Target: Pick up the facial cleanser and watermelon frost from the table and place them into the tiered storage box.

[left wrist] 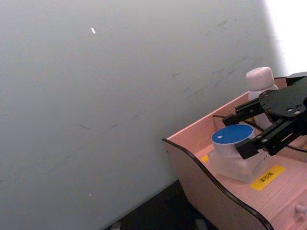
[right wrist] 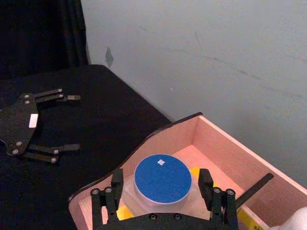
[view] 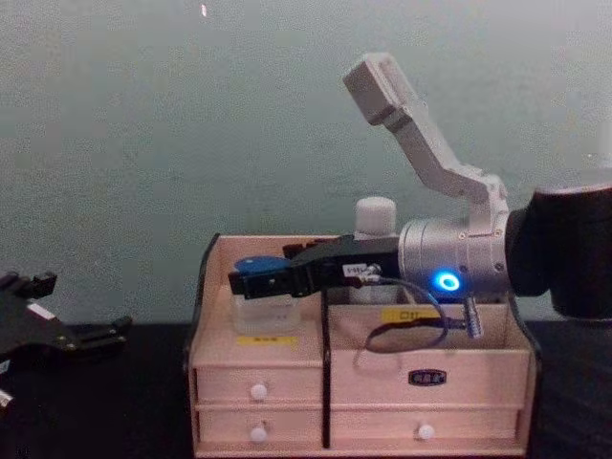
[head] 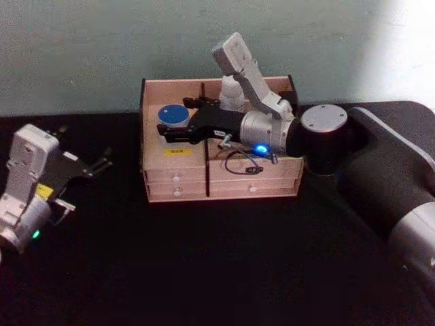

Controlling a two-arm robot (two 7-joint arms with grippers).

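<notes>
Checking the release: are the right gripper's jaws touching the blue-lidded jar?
Apart. The right wrist view shows the right gripper straddling the jar, with pale gaps between each jaw and the jar.

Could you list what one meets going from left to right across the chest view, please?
Left claw → blue-capped jar between the right claw's fingers → white-capped bottle → right wrist with its blue light.

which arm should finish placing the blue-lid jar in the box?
Right. The right gripper already straddles the blue-lid jar inside the tiered storage box; the left gripper sits open over the table, off to the box's left.
</notes>
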